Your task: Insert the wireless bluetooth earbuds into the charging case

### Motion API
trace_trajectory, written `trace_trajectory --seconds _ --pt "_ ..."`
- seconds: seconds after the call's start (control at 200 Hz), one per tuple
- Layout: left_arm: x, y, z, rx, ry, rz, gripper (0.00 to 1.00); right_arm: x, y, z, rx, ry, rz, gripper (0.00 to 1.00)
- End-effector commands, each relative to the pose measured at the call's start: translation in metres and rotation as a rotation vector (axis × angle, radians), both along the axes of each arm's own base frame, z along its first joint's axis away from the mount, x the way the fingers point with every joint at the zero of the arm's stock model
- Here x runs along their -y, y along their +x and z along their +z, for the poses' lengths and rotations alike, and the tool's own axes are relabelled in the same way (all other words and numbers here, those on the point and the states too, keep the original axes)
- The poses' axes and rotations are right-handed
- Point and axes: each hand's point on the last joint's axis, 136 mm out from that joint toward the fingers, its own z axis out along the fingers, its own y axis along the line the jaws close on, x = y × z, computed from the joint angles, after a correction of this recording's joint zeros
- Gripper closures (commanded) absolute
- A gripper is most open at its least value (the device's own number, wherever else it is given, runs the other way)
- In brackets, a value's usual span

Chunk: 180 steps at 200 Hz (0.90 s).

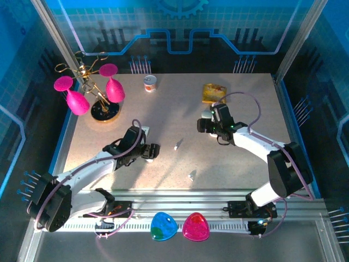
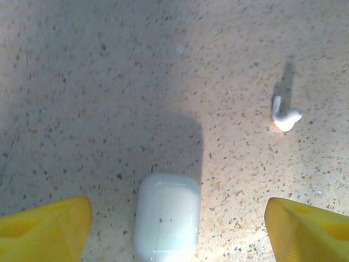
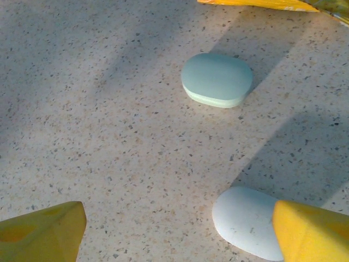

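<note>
One tiny white plastic earbud point(image 2: 284, 115) is lying near the spread left gripper point(image 2: 177, 210); the right gripper point(image 3: 177, 215) is gaping too.

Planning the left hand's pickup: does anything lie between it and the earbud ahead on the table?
Nothing visible does. The earbud lies ahead and to the right on bare table; the white case sits between the fingers of the left hand, nearer and left of that path.
</note>
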Motion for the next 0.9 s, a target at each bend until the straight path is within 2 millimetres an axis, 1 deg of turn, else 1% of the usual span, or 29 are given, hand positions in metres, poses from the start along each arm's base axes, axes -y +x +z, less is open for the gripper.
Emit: trace_trajectory --seconds 0.0,0.1,0.285,0.6,0.755,0.795,0.86,0.895 --pt "-0.003 -0.008 -0.011 -0.098 0.015 0.055 0.22 -0.012 0.002 0.019 0.04 0.012 0.044 0.12" --pt "0.0 -0.01 -0.02 -0.141 0.024 0.044 0.28 -0.014 0.002 0.019 0.038 0.016 0.049 0.12" --pt "0.005 -0.012 -0.036 -0.207 0.064 0.026 0.29 -0.015 0.0 0.017 0.036 0.014 0.048 0.12" --pt "0.009 -0.016 -0.057 -0.299 0.136 0.018 0.33 -0.009 -0.004 0.014 0.034 -0.005 0.037 0.12" --pt "0.009 -0.021 -0.063 -0.329 0.156 0.021 0.3 -0.009 -0.003 0.012 0.031 -0.005 0.036 0.12" --pt "0.009 -0.022 -0.065 -0.336 0.159 0.02 0.34 -0.009 -0.003 0.012 0.03 -0.003 0.035 0.12" --pt "0.009 -0.023 -0.067 -0.342 0.165 0.018 0.44 -0.009 -0.003 0.011 0.03 0.001 0.034 0.12" --pt "0.01 -0.023 -0.067 -0.342 0.167 0.016 0.47 -0.009 -0.003 0.011 0.03 0.001 0.033 0.12"
